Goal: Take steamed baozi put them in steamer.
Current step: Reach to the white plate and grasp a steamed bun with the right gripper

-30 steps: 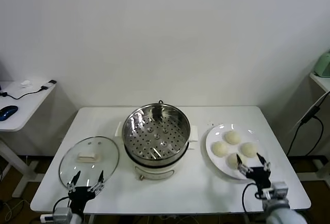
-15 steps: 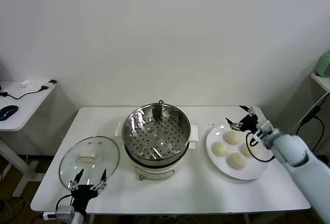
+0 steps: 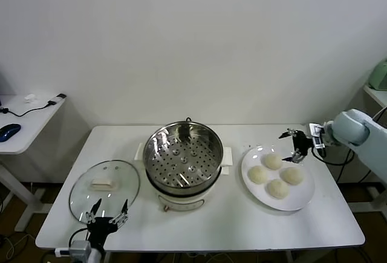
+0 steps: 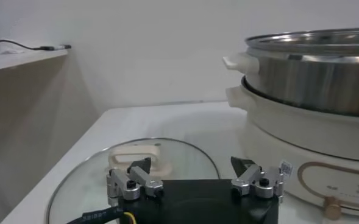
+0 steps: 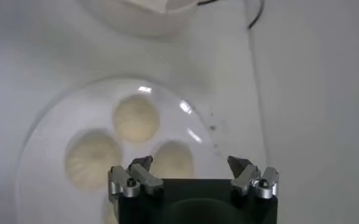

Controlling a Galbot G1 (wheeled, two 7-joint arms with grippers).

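Observation:
Several cream-white baozi point(image 3: 272, 161) lie on a flat white plate point(image 3: 305, 198) at the right of the table. The shiny steel steamer point(image 3: 183, 154) with its perforated tray stands empty at the middle. My right gripper point(image 3: 295, 145) is open and empty, hovering over the plate's far right rim, apart from the buns. In the right wrist view three baozi point(image 5: 135, 119) show on the plate point(image 5: 42, 125) beyond the open gripper point(image 5: 189, 164). My left gripper point(image 3: 106, 217) is open at the table's front left edge, over the near rim of the glass lid point(image 3: 104, 187).
The glass lid with a cream handle point(image 4: 133, 160) lies flat left of the steamer point(image 4: 313, 67). The left gripper point(image 4: 191, 167) hovers just above it. A side desk point(image 3: 24, 118) stands far left. A cable hangs off the right arm by the table's right edge.
My right arm has swung from the front edge near the plate up to the plate's far right side. The left gripper has barely moved. The baozi have not moved.

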